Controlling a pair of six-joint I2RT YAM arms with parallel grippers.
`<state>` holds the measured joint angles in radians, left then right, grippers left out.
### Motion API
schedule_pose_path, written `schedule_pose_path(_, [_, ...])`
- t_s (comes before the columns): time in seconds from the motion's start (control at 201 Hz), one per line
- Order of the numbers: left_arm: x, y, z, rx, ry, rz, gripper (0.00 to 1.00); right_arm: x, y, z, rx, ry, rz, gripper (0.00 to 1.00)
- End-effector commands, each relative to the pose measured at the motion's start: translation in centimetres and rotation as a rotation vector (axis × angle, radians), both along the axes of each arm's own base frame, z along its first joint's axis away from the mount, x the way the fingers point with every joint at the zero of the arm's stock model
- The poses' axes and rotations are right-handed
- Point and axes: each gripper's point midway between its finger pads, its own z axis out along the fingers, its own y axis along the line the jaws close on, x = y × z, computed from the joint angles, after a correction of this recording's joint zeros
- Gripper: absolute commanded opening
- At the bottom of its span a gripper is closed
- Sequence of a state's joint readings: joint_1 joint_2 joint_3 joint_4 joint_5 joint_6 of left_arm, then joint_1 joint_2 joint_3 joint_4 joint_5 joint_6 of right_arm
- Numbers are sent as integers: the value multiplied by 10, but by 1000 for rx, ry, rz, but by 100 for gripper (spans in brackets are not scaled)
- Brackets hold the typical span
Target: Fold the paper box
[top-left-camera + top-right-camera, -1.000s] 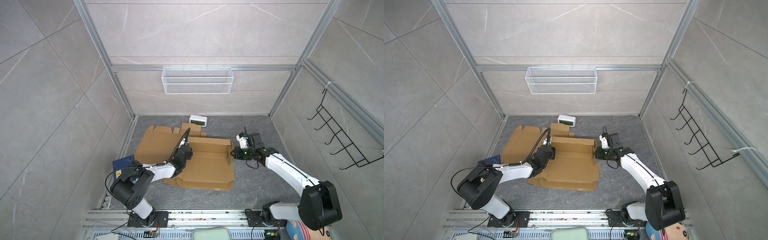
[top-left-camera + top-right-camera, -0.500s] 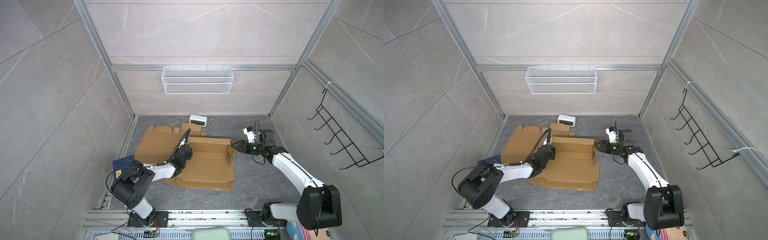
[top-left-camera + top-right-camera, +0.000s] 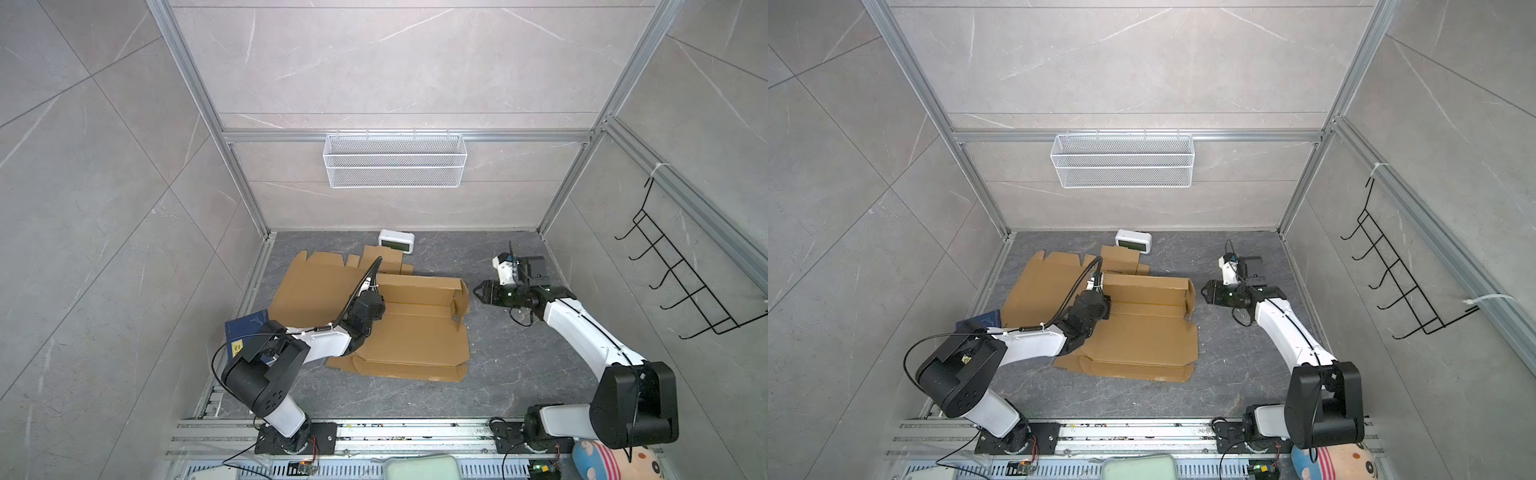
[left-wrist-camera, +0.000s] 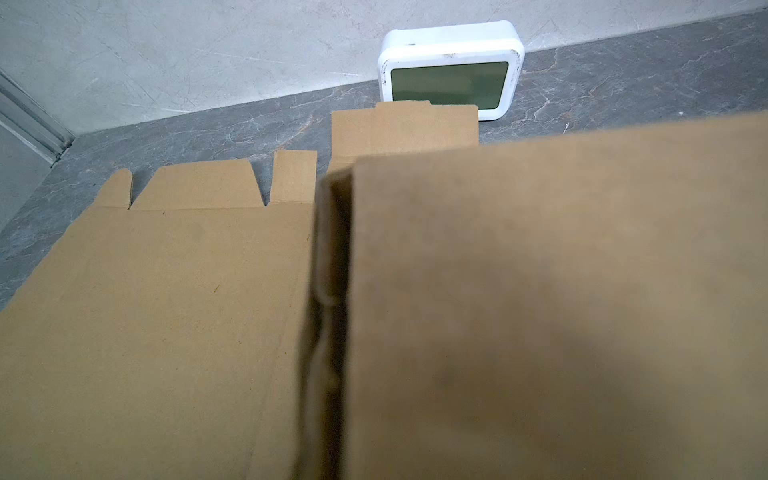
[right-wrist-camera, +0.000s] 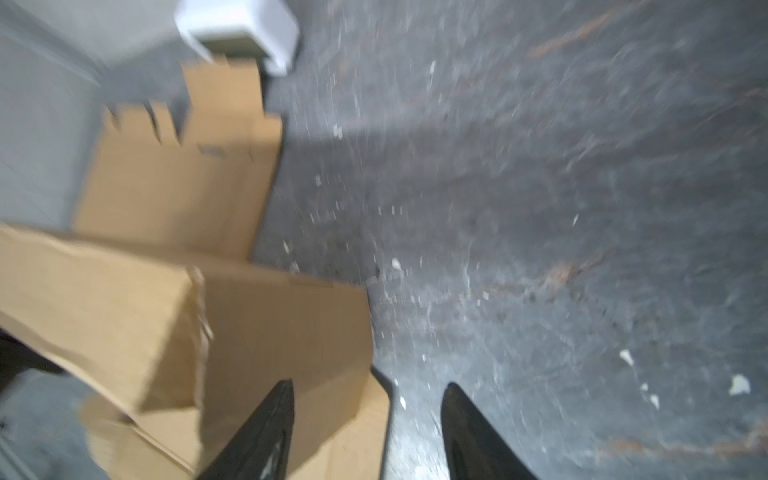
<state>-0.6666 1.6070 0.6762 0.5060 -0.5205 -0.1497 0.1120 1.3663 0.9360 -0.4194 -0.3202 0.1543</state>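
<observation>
The paper box (image 3: 415, 328) lies on a dark marbled floor (image 3: 519, 365). Over it, left gripper (image 3: 374, 296) closed; beside it, right gripper (image 3: 478, 289) spread and empty.

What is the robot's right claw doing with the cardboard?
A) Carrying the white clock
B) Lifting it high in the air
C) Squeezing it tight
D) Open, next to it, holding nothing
D: the right claw has its fingers spread with nothing between them, just off the raised end of the cardboard.
</observation>
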Motion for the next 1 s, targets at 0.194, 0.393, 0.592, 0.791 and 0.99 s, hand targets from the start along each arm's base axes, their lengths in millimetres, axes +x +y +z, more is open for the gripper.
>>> schedule_pose_path(0.194, [-5,5,-9,64,37,-21,0,-30,43,-14,-156,-19,270,60])
schedule_pose_path(0.393, [-3,2,-9,55,40,-26,0,-8,67,-13,-157,-71,289,61])
schedule_pose_path(0.592, [-3,0,-10,57,40,-34,0,24,59,-15,-182,-218,161,62])
schedule_pose_path(0.791, [-3,-1,-8,52,39,-39,0,40,67,-21,-212,-276,115,59])
schedule_pose_path(0.99, [-3,-1,-5,32,40,-28,0,46,66,-24,-289,-283,42,44])
